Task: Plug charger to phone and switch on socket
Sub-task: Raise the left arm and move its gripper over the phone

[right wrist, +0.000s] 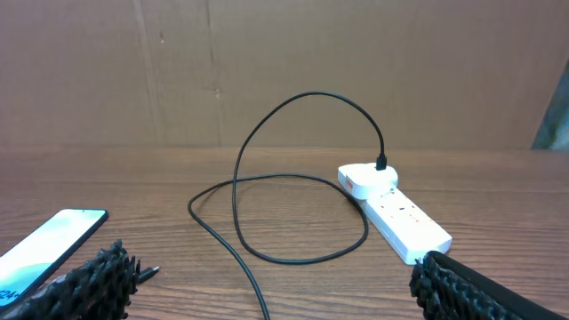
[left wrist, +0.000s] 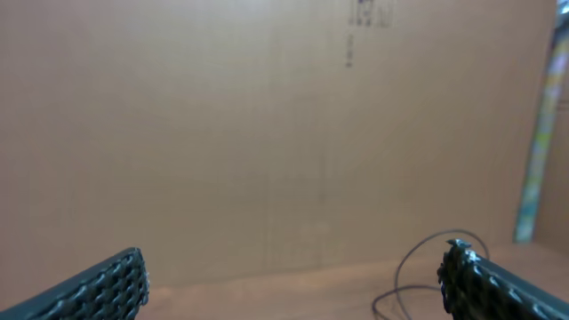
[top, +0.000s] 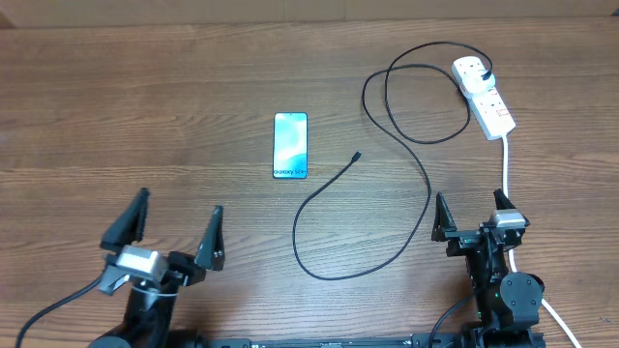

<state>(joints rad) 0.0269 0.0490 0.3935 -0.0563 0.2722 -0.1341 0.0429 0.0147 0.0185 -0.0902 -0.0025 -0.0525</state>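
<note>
Left gripper (top: 178, 215), right gripper (top: 471, 211): jaws wide apart, empty; charger (top: 428, 193) tip near phone (top: 290, 145), not touching; plug in socket (top: 488, 97)

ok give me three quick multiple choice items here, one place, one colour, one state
1. Where is the charger's connector tip?
A. in the phone
B. on the table beside the phone, apart from it
C. held by fingers
2. What colour is the socket?
A. black
B. white
C. blue
3. How are the left fingers and right fingers?
A. both open, empty
B. left shut on the phone
C. right shut on the charger
1 B, the tip lies on bare wood; 2 B, its body is white; 3 A, both pairs spread, nothing between.
</note>
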